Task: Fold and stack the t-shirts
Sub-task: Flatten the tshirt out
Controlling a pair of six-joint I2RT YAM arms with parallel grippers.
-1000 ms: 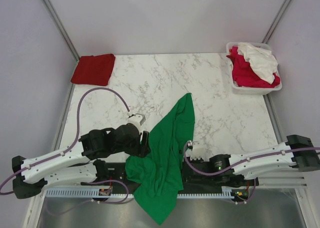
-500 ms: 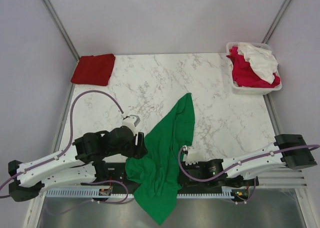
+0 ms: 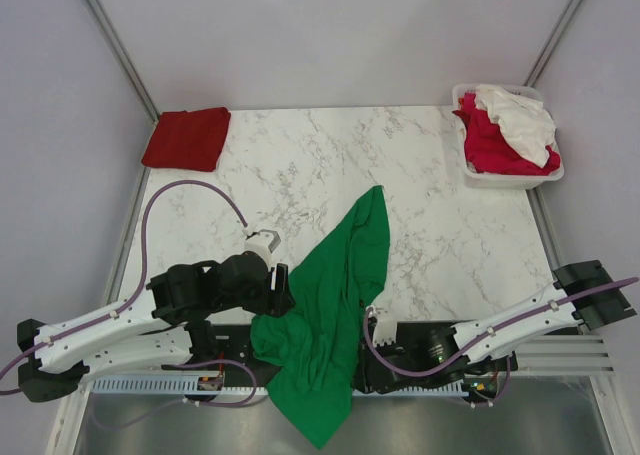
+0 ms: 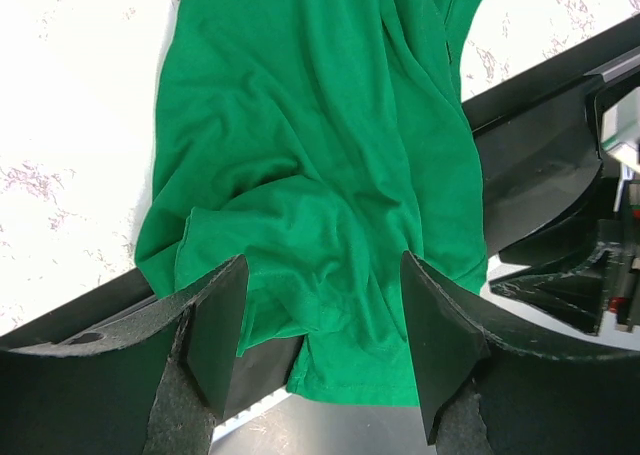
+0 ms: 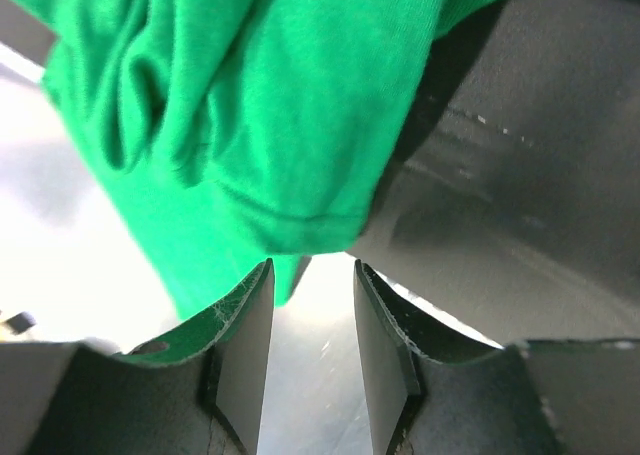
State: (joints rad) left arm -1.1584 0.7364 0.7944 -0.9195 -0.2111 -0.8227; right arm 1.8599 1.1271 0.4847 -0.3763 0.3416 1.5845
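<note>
A bright green t-shirt (image 3: 335, 295) lies crumpled from the table's middle over the front edge, its lower part hanging over the rail. My left gripper (image 3: 287, 295) is open at the shirt's left edge. In the left wrist view (image 4: 325, 345) the green cloth (image 4: 320, 155) lies between and beyond the fingers, not pinched. My right gripper (image 3: 366, 363) is low at the front edge, right of the hanging cloth. It is open in the right wrist view (image 5: 312, 345), with the shirt's hem (image 5: 250, 105) just past the fingertips. A dark red shirt (image 3: 187, 138) lies folded at the far left corner.
A white plastic basket (image 3: 512, 181) at the far right corner holds a crimson-pink shirt (image 3: 488, 147) and a white shirt (image 3: 522, 121). The black arm bases and a metal rail (image 3: 150, 383) run along the near edge. Grey walls close in the table.
My right arm has drawn back to the front edge, bringing its gripper beside the hanging cloth. My left gripper pulled back slightly, then stayed. The green shirt has not moved.
</note>
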